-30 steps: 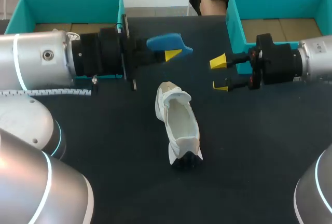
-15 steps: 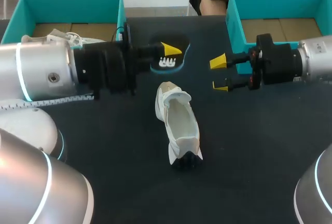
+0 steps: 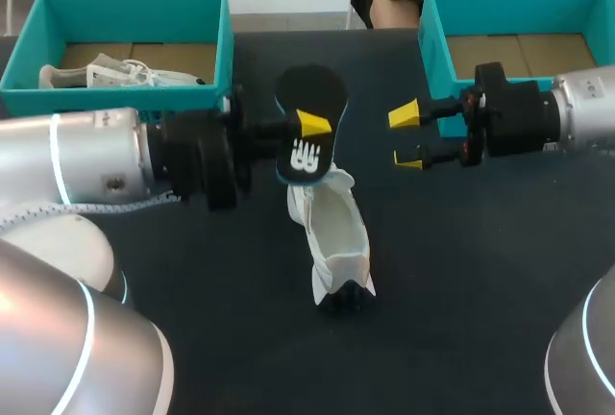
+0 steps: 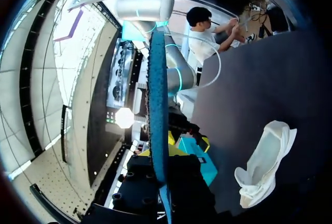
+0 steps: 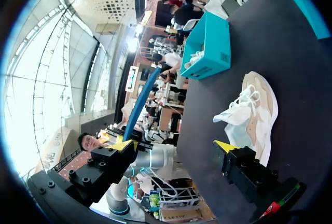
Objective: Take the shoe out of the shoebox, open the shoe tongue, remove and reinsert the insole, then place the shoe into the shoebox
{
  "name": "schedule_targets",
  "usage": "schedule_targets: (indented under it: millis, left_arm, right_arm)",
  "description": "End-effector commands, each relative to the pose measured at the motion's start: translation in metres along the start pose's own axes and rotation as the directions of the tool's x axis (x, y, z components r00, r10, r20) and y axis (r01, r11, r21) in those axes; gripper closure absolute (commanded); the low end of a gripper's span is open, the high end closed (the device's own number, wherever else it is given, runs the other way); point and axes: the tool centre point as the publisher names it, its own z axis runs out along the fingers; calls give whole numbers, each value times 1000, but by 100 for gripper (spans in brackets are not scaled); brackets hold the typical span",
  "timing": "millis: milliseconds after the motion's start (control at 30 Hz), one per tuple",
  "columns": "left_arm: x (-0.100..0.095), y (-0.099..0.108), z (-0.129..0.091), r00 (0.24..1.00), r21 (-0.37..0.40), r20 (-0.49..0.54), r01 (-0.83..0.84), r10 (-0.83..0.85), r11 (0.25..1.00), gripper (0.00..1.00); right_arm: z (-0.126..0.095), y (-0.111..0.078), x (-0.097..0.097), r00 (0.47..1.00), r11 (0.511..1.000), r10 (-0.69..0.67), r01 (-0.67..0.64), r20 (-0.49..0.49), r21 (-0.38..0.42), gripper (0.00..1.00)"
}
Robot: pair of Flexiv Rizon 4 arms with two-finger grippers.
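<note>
two yellow-tipped arms over the dark desk [image 3: 480, 280]. our left end effector [image 3: 309, 128] is clamped on the thin foam insole [image 3: 306, 141], black on its face with a white mark and blue along the edge. it holds the insole tilted over the far end of the white fabric shoe [image 3: 338, 232]; we cannot tell whether the two touch. the shoe lies mid-desk, opening upward, its mouth spread wide and pale inside. our right end effector [image 3: 408, 136] hangs open and empty beside the teal shoebox [image 3: 432, 45] on the right. a second teal box [image 3: 223, 45] on the left holds another pale shoe [image 3: 115, 74]. we judge the insole light and floppy, likely to bend or buckle if pushed, so best gripped near one end and fed in flat. the shoe looks soft and collapsible, and we judge the firmer rim or sole the better place to hold it.
</note>
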Motion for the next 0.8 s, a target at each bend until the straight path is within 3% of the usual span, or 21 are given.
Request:
schedule_targets:
  millis: [33, 300, 600, 633, 733, 800]
  left_arm:
    - [29, 3, -1, 996, -18, 79, -44, 45, 999, 100]
    - [58, 13, 4, 986, -41, 102, -127, 130, 991, 100]
    - [68, 10, 27, 982, -6, 89, -165, 165, 986, 100]
    - [69, 9, 31, 981, -6, 92, -170, 170, 985, 100]
    - [71, 6, 39, 980, -4, 86, -177, 177, 984, 100]
    - [72, 3, 45, 980, 3, 83, -181, 180, 983, 100]
  right_arm:
    - [5, 1, 2, 1000, 1000, -8, 8, -18, -6, 0]
    - [24, 13, 5, 997, 999, 19, -17, -73, 39, 0]
    - [45, 23, 7, 994, 996, 49, -42, -101, 78, 0]
    - [47, 24, 7, 993, 996, 51, -43, -103, 82, 11]
    - [51, 24, 7, 992, 995, 60, -50, -112, 90, 23]
    - [54, 24, 6, 990, 993, 74, -62, -119, 98, 50]
